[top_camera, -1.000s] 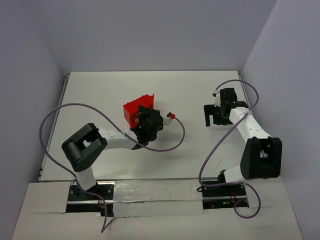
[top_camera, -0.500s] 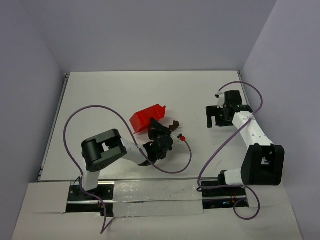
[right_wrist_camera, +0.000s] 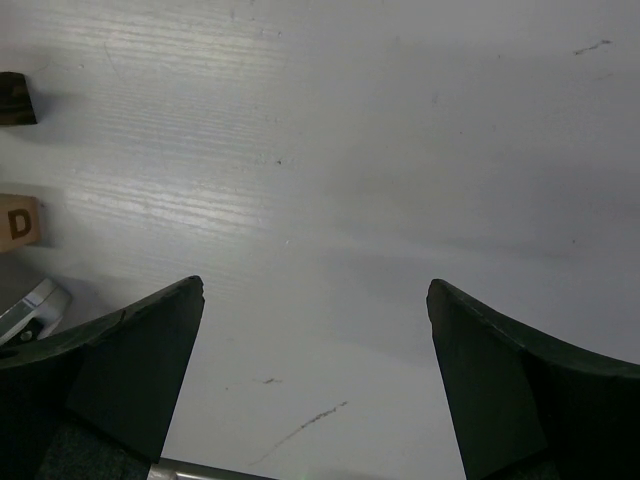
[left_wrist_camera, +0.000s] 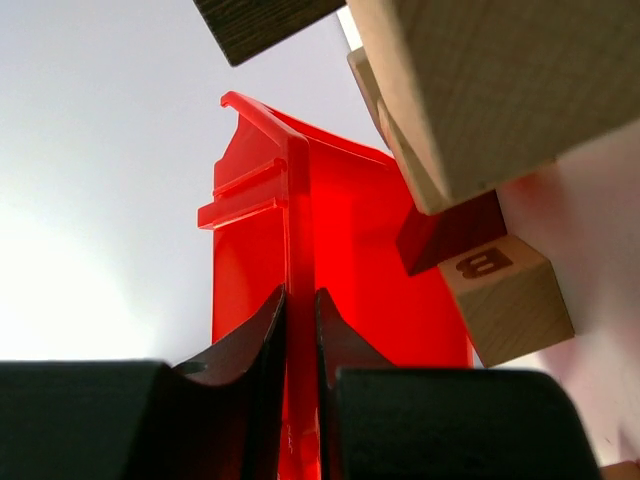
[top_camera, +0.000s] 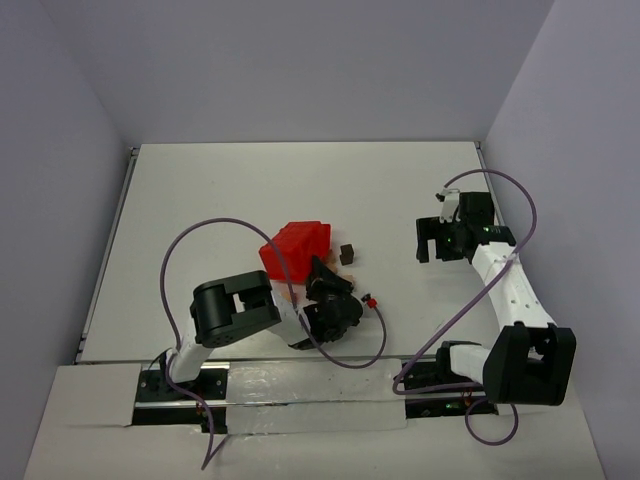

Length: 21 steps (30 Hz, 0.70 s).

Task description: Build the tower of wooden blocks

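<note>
The left gripper (left_wrist_camera: 300,308), clamped narrow on the wall of the red bin (left_wrist_camera: 350,250), has pulled it nearer and tipped it, so the wood blocks (left_wrist_camera: 505,295) spill loose onto the mid-left bench (top_camera: 200,200), no tower yet, while the right gripper (right_wrist_camera: 315,290) waits wide open.

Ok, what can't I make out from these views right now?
Top external: how the left claw meets the red bin; the arm's own wrist covers it.
Left wrist: the bin's right part; a big tan block, cut by the top and right edges, screens it.
Right wrist: the D block and dark block, both cut by the left edge.
Any view: the total block count.
</note>
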Each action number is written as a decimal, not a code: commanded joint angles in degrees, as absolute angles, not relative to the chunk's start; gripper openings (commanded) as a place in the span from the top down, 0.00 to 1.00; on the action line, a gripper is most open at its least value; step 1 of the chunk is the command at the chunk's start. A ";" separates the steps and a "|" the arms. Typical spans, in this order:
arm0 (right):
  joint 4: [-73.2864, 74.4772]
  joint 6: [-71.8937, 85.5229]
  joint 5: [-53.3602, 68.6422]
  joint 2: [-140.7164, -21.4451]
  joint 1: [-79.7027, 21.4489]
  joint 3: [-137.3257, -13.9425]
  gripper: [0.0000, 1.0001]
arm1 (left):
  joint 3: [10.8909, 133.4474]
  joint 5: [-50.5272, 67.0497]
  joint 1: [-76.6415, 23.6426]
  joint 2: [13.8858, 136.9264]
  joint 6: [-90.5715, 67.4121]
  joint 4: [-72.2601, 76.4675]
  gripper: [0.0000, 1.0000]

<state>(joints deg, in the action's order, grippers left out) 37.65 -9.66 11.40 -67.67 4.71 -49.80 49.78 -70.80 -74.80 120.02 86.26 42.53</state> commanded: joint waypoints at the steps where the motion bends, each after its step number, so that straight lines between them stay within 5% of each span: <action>1: 36.74 -9.93 11.78 -65.31 5.27 -49.39 0.00 | 50.63 -70.84 -74.79 121.38 83.41 35.60 1.00; 21: 40.78 -9.23 9.05 -62.40 5.19 -51.84 0.00 | 53.63 -69.08 -60.08 110.50 86.44 40.36 1.00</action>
